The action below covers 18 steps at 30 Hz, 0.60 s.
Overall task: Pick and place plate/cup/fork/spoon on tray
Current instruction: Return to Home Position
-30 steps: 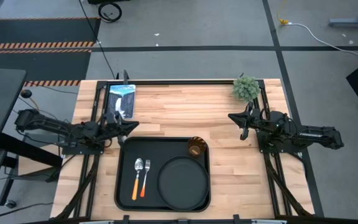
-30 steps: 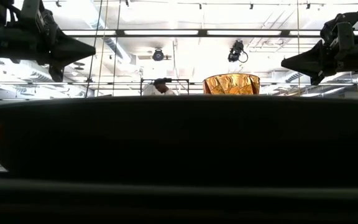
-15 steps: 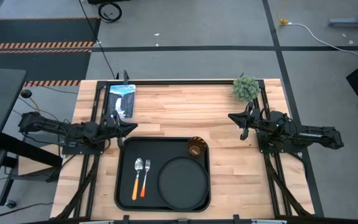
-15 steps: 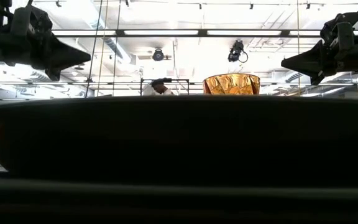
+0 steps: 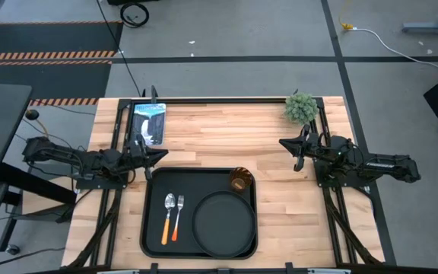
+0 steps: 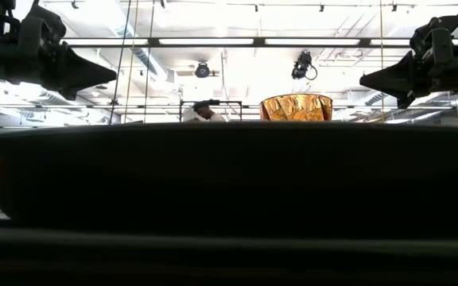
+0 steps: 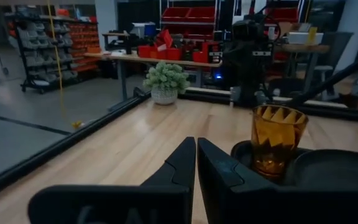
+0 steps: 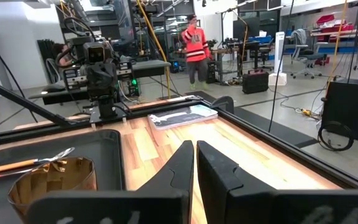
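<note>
Table (image 5: 226,133) seen from straight overhead; low view set at tabletop height, close against the wall of the tray (image 6: 229,183), room faced beyond; wrist views aimed level across the table, left one at the right arm (image 7: 248,56), right one at the left arm (image 8: 101,71); cup (image 5: 239,180) shared by all four

No word, number or brand can be read anywhere. The booklet (image 5: 149,122) by the tabletop's far left corner has a printed blue-and-white cover, but its lettering is too small to make out (the right wrist view shows it no more clearly). The person (image 8: 195,46) in the room behind wears a red top with a pale mark on the chest, illegible. The only sign-like marking is the orange-and-black hazard striping (image 5: 44,55) on the floor beyond the table's left side.
</note>
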Each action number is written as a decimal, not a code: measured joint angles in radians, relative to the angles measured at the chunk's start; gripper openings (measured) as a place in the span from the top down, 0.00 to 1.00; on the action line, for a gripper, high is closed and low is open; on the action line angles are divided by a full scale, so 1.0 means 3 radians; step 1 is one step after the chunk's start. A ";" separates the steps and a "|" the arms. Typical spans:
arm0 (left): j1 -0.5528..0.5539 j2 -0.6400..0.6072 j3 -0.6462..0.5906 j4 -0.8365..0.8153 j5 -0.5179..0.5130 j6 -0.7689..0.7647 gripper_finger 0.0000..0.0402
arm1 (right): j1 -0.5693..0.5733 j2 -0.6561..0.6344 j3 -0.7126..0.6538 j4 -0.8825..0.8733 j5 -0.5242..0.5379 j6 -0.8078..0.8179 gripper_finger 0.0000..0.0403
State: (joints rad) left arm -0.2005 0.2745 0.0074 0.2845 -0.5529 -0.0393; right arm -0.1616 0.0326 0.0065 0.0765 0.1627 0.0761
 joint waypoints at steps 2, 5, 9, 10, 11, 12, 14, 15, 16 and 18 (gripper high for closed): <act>0.0000 0.0000 0.0000 -0.0002 0.0001 -0.0101 0.94 | 0.0000 0.0000 0.0001 0.0003 0.0000 0.0000 0.93; 0.0000 0.0000 0.0000 -0.0034 0.0001 -0.0190 0.94 | 0.0000 0.0000 0.0001 0.0002 -0.0001 0.0000 0.93; 0.0002 0.0000 0.0000 0.0005 0.0000 -0.0383 0.94 | 0.0000 0.0000 0.0001 0.0003 -0.0001 0.0001 0.93; 0.0004 0.0000 0.0000 0.0039 -0.0005 -0.0489 0.94 | 0.0000 0.0000 -0.0001 0.0003 -0.0001 0.0001 0.93; 0.0004 0.0000 0.0000 0.0061 -0.0006 -0.0609 0.94 | 0.0000 0.0000 0.0000 0.0003 0.0000 0.0001 0.93; 0.0004 0.0000 0.0000 0.0061 -0.0007 -0.0717 0.94 | 0.0000 0.0000 -0.0001 0.0003 0.0000 0.0000 0.93; 0.0004 0.0000 -0.0001 0.0040 -0.0008 -0.0828 0.94 | 0.0000 0.0000 0.0000 0.0003 0.0000 0.0000 0.93; 0.0004 0.0000 -0.0001 0.0040 -0.0008 -0.0836 0.94 | 0.0000 0.0000 -0.0001 0.0003 0.0000 0.0000 0.93; 0.0004 0.0000 -0.0001 0.0033 -0.0009 -0.0826 0.94 | 0.0000 0.0000 0.0000 0.0003 -0.0001 0.0001 0.93; 0.0004 0.0001 -0.0001 0.0016 -0.0011 -0.0750 0.94 | 0.0000 0.0000 0.0000 0.0003 0.0000 0.0000 0.93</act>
State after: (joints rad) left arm -0.1993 0.2749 0.0071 0.2893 -0.5564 -0.2644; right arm -0.1616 0.0326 0.0066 0.0772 0.1627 0.0762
